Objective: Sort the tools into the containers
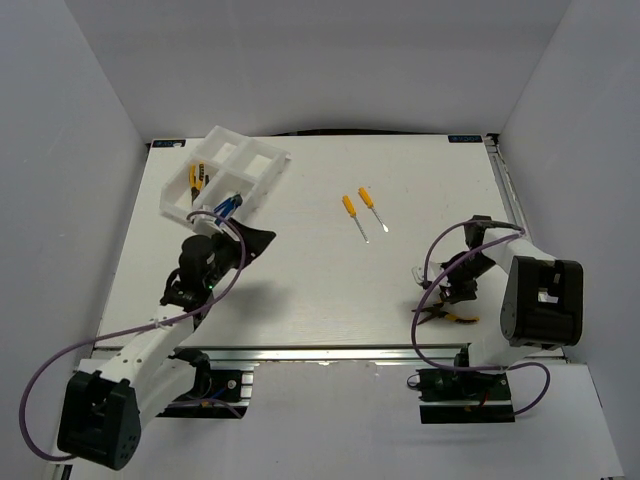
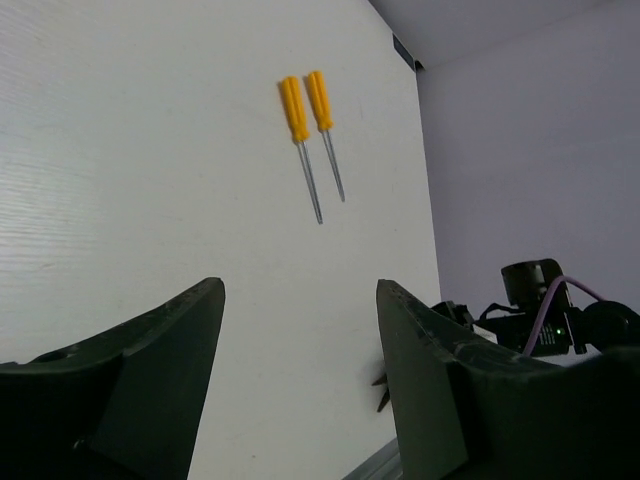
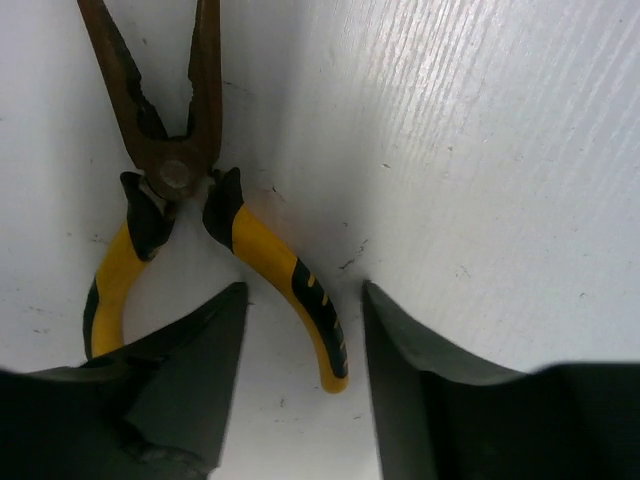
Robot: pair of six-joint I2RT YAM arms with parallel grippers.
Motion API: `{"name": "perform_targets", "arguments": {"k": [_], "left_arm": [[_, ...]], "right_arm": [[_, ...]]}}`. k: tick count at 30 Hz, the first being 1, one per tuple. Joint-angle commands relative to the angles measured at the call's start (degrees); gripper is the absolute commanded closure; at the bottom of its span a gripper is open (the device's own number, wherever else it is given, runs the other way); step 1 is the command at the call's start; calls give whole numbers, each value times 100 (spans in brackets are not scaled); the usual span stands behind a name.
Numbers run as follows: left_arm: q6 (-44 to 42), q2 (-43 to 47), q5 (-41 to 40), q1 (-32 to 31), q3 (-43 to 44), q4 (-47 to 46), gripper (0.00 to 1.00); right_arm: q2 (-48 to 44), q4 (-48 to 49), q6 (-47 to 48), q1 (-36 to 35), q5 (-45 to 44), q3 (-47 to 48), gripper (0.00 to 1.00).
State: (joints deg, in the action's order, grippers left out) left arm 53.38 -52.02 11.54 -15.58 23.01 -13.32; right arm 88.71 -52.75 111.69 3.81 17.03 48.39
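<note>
on the table lie two screwdrivers and one yellow-black pliers; left fingers and right fingers spread apart, empty.

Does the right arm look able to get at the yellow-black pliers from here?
Probably yes: the right hand is open directly over the yellow-black pliers, with one handle inside its opening and nothing in the way.

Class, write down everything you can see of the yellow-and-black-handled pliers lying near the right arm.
The long-nose pliers with yellow-and-black handles lie flat on the white table. Two dark, rusty-looking metal tips taper from a round pivot rivet, slightly parted. The curved handles are spread: yellow, with black collars and stripes, seemingly rubber-coated. One handle runs between the open jaws of the right gripper; the other disappears beneath the gripper. Whether the gripper touches them cannot be told.
</note>
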Motion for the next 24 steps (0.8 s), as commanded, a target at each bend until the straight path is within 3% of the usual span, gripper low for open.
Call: {"name": "perform_targets", "arguments": {"k": [1, 8, 13, 18, 24], "left_arm": [[237, -296, -335, -426, 88, -605, 28], [392, -863, -630, -1157, 244, -1042, 29], [363, -1383, -749, -1707, 516, -1223, 30], [305, -1910, -785, -2128, 806, -1415, 29], [205, -2631, -698, -2530, 1348, -1494, 29]], "right_arm": [[-76, 141, -38, -47, 243, -296, 50], [-262, 428, -337, -47, 482, -690, 79], [-272, 213, -1040, -47, 1066, -329, 99], [-314, 27, -2332, -66, 2159, 464, 100], [-435, 589, -5036, -348, 3111, 1437, 100]]}}
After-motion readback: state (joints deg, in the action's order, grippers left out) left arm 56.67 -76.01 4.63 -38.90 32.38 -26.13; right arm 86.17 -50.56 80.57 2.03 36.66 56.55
